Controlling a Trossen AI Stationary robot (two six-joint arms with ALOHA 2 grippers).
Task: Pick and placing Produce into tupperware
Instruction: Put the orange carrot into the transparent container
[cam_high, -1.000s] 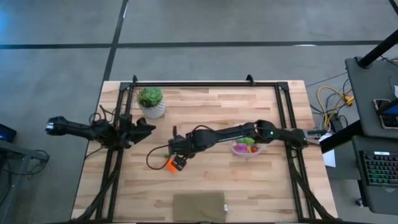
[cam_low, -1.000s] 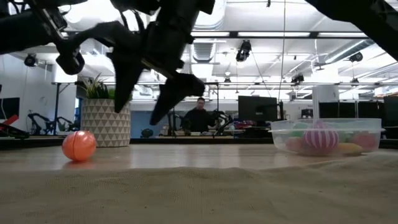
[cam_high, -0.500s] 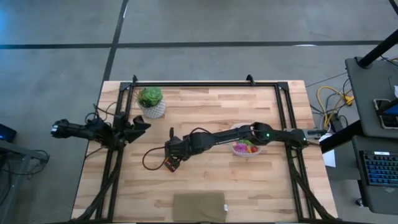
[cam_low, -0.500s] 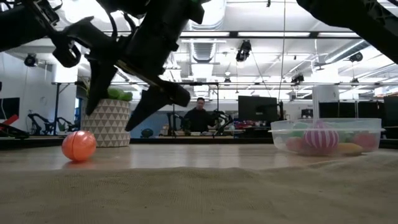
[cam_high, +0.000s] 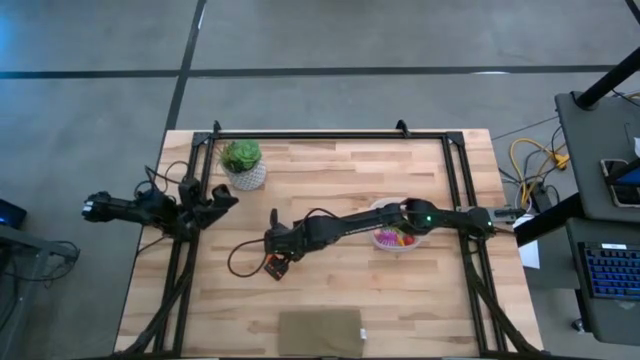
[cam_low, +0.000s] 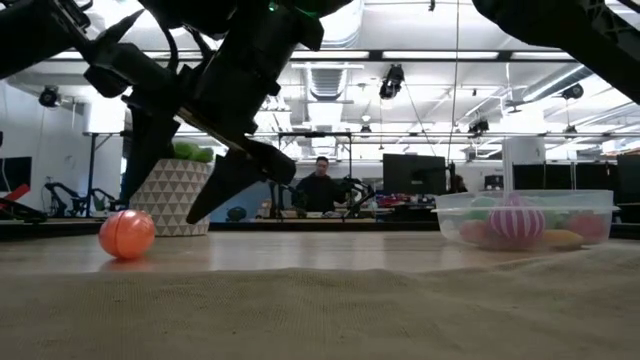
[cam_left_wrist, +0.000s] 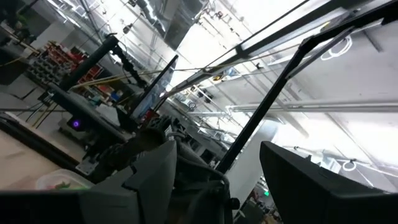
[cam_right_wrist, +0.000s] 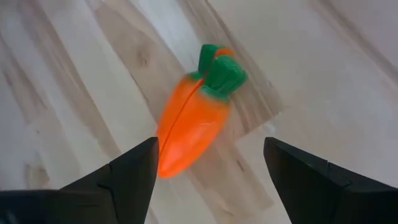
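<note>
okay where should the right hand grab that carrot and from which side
Grip the carrot across its thick orange body, coming straight down from above. It lies flat on the table, so its long sides are exposed, and the open right hand is still above it.

Grey floor (cam_high: 100, 60), ceiling lights (cam_low: 392, 80) (bright), monitors (cam_low: 412, 175)

Both arms dark, slim, jointed. Right arm (cam_high: 380, 215) w/ a small green light nr the tupperware (cam_high: 395, 238); black cable loops off its wrist end. Left arm (cam_high: 150, 208) has loose black wires. Right gripper (cam_right_wrist: 208, 171): two broad matte-black fingers (cam_right_wrist: 134, 171), angular tips.
</note>
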